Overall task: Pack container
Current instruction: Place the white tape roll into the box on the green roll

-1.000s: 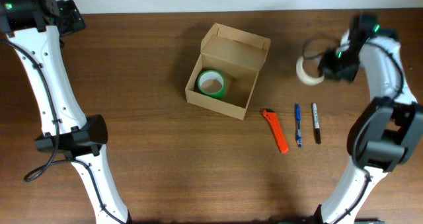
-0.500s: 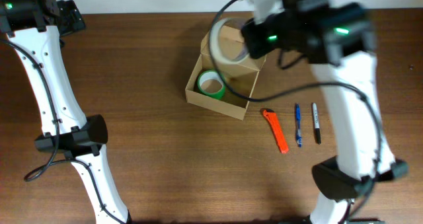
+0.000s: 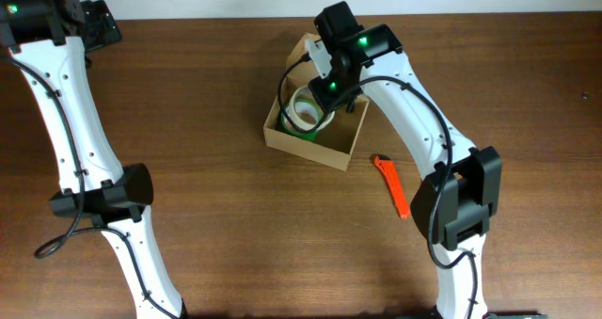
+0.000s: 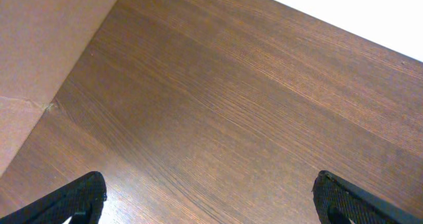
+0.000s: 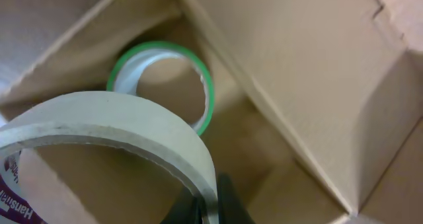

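Observation:
The tan cardboard container (image 3: 350,146) stands open at the table's middle back, its flap lid tilted up behind. A green-edged tape roll (image 3: 323,122) lies flat inside it, also seen in the right wrist view (image 5: 207,85). My right gripper (image 3: 324,95) is shut on the wall of a cream masking tape roll (image 3: 299,110) and holds it over the container's opening, above the green roll. In the right wrist view the cream roll (image 5: 125,128) fills the lower left, pinched between the fingers (image 5: 210,201). My left gripper (image 4: 211,197) is open over bare wood at the far left back.
An orange utility knife (image 3: 392,185) lies on the table to the right of the container. My right arm hides the spot beyond it. The container's inner walls (image 5: 317,98) stand below the held roll.
My right arm has swung from the far right to the container, carrying the cream roll, and now holds it low over the opening. The left arm has not moved.

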Action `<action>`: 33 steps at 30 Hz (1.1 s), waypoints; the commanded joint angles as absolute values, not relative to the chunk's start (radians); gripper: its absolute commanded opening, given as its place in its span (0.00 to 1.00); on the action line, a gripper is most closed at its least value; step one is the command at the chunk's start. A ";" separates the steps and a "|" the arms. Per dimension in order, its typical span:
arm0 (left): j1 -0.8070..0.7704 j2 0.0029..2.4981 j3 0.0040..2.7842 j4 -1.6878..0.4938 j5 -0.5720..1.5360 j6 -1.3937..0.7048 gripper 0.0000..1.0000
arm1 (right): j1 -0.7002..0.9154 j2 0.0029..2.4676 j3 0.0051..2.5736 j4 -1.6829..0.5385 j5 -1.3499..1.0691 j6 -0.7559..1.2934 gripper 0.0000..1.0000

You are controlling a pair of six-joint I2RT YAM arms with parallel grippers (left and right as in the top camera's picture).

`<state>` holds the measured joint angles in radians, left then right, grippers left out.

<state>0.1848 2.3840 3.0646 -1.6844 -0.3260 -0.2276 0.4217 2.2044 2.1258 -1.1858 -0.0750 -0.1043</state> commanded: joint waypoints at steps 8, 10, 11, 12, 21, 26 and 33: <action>0.189 2.362 3.059 -1.687 -0.329 -0.218 1.00 | 0.427 2.279 2.136 -1.101 -0.027 -0.097 0.04; 0.189 2.362 3.059 -1.687 -0.329 -0.218 1.00 | 0.427 2.289 2.136 -1.091 -0.025 -0.096 0.04; 0.189 2.362 3.059 -1.687 -0.329 -0.218 1.00 | 0.429 2.292 2.136 -1.086 -0.024 -0.089 0.04; 0.189 2.362 3.059 -1.687 -0.329 -0.218 1.00 | 0.431 2.296 2.136 -1.079 -0.025 -0.089 0.04; 0.189 2.362 3.059 -1.687 -0.329 -0.218 1.00 | 0.466 2.320 2.136 -1.023 0.018 -0.070 0.04; 0.189 2.362 3.059 -1.687 -0.329 -0.218 1.00 | 0.470 2.355 2.136 -1.023 0.043 -0.051 0.04; 0.189 2.362 3.059 -1.687 -0.329 -0.219 1.00 | 0.470 2.364 2.136 -1.004 0.043 -0.051 0.04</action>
<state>0.1848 2.3840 3.0646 -1.6844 -0.3260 -0.2276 0.4648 2.3596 2.1258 -1.0164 0.0227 -0.0620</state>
